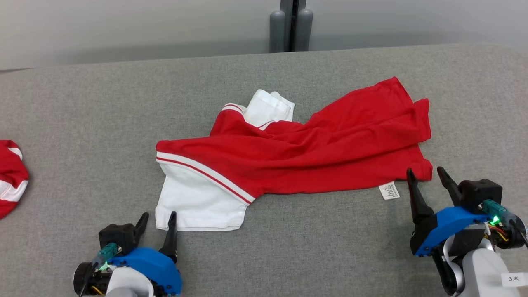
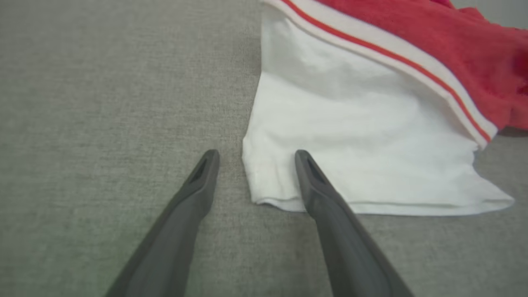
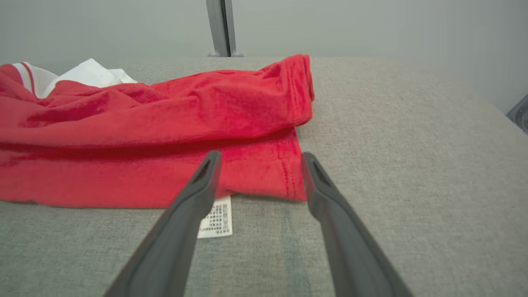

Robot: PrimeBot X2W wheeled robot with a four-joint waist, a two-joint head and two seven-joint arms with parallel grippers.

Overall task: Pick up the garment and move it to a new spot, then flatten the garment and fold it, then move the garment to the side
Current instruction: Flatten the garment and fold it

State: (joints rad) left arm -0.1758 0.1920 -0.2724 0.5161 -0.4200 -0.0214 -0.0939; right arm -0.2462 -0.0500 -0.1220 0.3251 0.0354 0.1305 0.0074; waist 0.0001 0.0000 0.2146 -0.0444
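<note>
A rumpled red and white garment lies across the middle of the grey table. Its white sleeve points toward me at the left; its red hem with a white care label lies at the right. My left gripper stands open at the sleeve's near left corner, one finger over the white cloth, holding nothing. On the other side, my right gripper is open too, its fingertips straddling the hem's near corner.
Another red and white cloth pokes in at the table's left edge. A grey post stands behind the far edge against a pale wall. Bare table surface runs along the front between the two arms.
</note>
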